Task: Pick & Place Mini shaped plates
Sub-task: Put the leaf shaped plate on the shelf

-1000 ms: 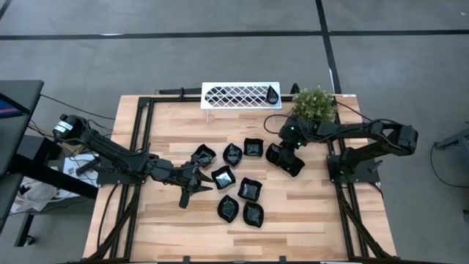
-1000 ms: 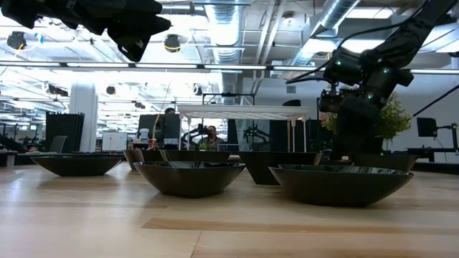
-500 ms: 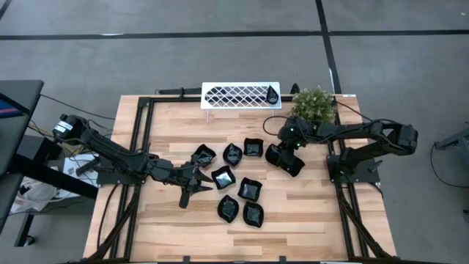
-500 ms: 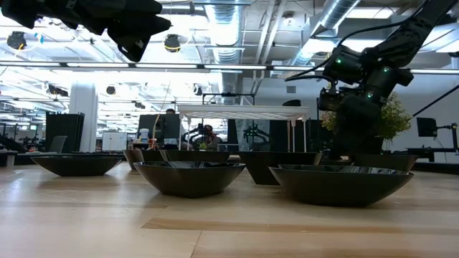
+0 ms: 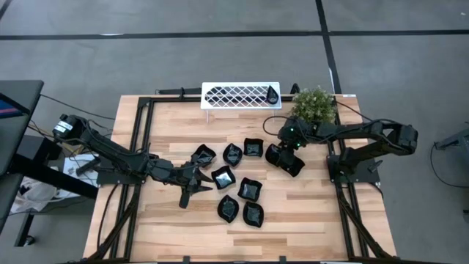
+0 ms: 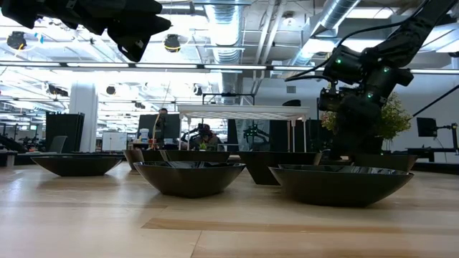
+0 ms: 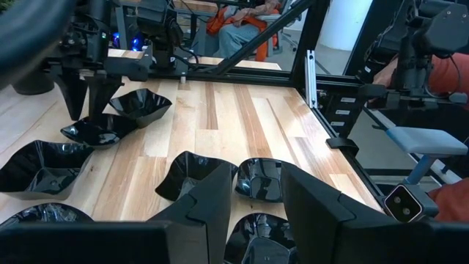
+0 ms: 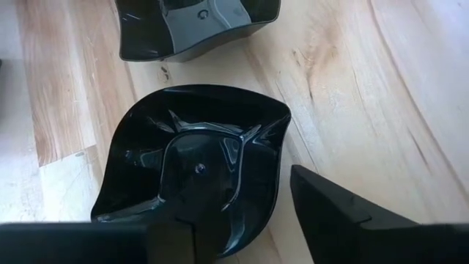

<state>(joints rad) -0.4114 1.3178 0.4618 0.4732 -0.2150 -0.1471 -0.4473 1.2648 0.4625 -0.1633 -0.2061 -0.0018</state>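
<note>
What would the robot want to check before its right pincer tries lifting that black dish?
1. Right pincer straddles the rim of the black dish, one finger inside, one outside: ok.
2. Right pincer gripping: not ok, fingers apart.
3. Dish flat on the table: ok.
4. Neighbouring square dish apart from it: ok.
5. Left pincer away, near the other dishes: ok.
6. White lattice rack has free room: ok.

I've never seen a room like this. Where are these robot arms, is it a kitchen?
Probably not a kitchen. It looks like a robot lab or workshop in a big open office: a wooden table in a metal frame, bare ceiling pipes, and desks far behind.
</note>
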